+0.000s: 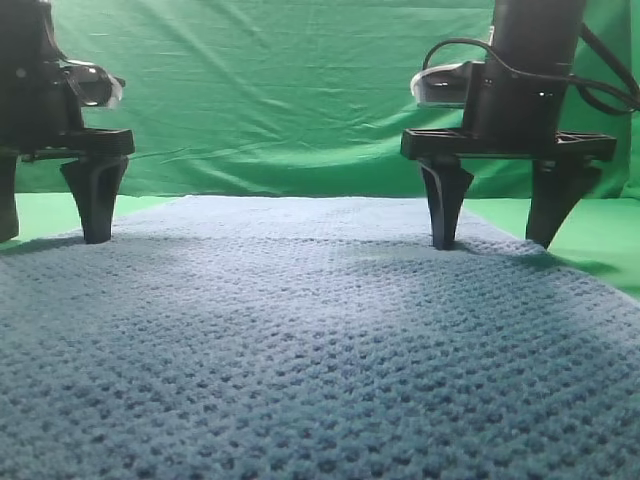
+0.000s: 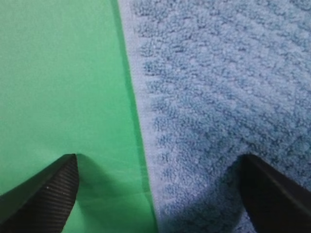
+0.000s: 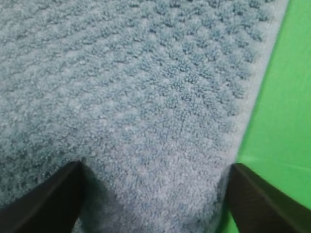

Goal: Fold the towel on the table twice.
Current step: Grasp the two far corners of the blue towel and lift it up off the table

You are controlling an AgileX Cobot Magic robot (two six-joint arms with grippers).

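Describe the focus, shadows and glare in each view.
Exterior high: the towel is soft and blurred nearest the lens, with dark shadows under both grippers and no glare. Left wrist: sharp weave, a thin shadow along the towel's edge on the table. Right wrist: the centre is crisp, the corners blur, and the green is overbright.

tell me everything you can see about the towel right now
The towel is a large blue-grey cloth with a bumpy, waffle-like pile and a smooth hemmed border, looking thick and soft. It lies spread flat and unfolded on the green table, filling most of the exterior high view. The left hand stands open astride the towel's left edge, one finger over the table, one over the cloth. The right hand is open at the right edge, tips down at the cloth. Neither has gripped it.
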